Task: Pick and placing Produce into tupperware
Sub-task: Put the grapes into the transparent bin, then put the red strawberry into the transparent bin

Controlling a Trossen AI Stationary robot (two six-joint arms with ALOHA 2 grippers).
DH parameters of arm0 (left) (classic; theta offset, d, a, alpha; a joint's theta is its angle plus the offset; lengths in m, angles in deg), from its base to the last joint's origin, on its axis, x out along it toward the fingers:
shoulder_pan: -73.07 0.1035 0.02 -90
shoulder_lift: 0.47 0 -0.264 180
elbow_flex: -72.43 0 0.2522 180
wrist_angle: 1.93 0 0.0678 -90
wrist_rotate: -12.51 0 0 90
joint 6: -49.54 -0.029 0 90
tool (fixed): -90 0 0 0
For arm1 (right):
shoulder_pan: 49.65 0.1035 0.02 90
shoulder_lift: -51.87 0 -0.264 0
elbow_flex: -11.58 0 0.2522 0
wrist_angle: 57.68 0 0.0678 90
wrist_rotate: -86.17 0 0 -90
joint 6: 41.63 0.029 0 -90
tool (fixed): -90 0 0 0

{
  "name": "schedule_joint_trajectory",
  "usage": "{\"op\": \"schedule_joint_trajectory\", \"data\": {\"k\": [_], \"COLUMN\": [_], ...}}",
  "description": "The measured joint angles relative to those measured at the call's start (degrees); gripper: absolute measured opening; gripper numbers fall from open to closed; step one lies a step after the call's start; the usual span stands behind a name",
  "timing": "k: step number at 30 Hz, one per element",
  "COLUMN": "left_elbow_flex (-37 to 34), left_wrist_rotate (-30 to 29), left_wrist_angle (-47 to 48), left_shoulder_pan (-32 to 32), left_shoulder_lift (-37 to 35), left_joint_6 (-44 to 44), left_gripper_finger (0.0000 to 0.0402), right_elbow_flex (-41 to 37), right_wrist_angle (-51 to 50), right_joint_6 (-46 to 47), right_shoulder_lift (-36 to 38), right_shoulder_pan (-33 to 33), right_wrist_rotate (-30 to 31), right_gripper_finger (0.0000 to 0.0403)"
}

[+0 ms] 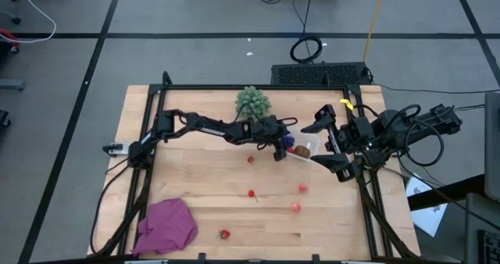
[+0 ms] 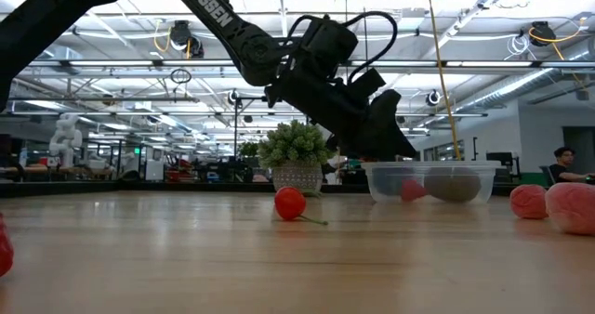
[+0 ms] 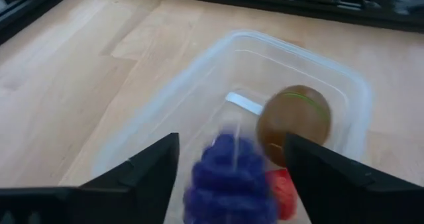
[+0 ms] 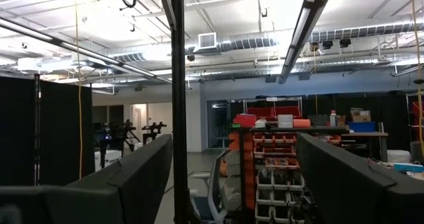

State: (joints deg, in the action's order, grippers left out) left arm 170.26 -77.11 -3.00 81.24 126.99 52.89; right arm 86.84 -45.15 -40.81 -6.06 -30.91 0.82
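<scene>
My left gripper (image 1: 283,148) reaches over the clear tupperware (image 3: 199,85), which stands on the table right of centre. Its fingers are open. The dark purple grape cluster (image 3: 228,177) shows blurred in the gap between them, over the container's inside, with room on both sides. The brown kiwi (image 3: 295,121) and a red berry (image 3: 283,194) lie in the tupperware (image 2: 428,181). Several red berries (image 1: 251,193) lie loose on the wood. My right gripper (image 1: 330,145) waits open, raised beside the tupperware's right side and pointing out into the room.
A green spiky ball (image 1: 252,102) in a small pot stands near the far edge, just behind my left arm. The magenta cloth (image 1: 166,225) lies at the near left corner. A black frame (image 1: 234,87) runs around the table. Bare wood stretches across the middle and left.
</scene>
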Motion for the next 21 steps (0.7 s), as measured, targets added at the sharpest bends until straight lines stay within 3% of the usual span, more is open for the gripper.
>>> {"op": "schedule_joint_trajectory", "data": {"k": [10,21], "left_elbow_flex": [0.00,0.04], "left_wrist_rotate": [-0.83,-2.07], "left_wrist_angle": [-0.69,-10.00], "left_shoulder_pan": [0.39,-1.25], "left_shoulder_lift": [0.00,-3.13], "left_joint_6": [1.54,-5.14], "left_gripper_finger": [0.0365,0.0379], "right_elbow_flex": [0.00,0.00], "right_wrist_angle": [-0.04,-2.19], "right_joint_6": [0.00,1.40], "right_shoulder_lift": [0.00,0.00], "right_shoulder_pan": [0.00,0.00], "right_wrist_rotate": [0.00,-0.26], "right_gripper_finger": [0.0311,0.0311]}}
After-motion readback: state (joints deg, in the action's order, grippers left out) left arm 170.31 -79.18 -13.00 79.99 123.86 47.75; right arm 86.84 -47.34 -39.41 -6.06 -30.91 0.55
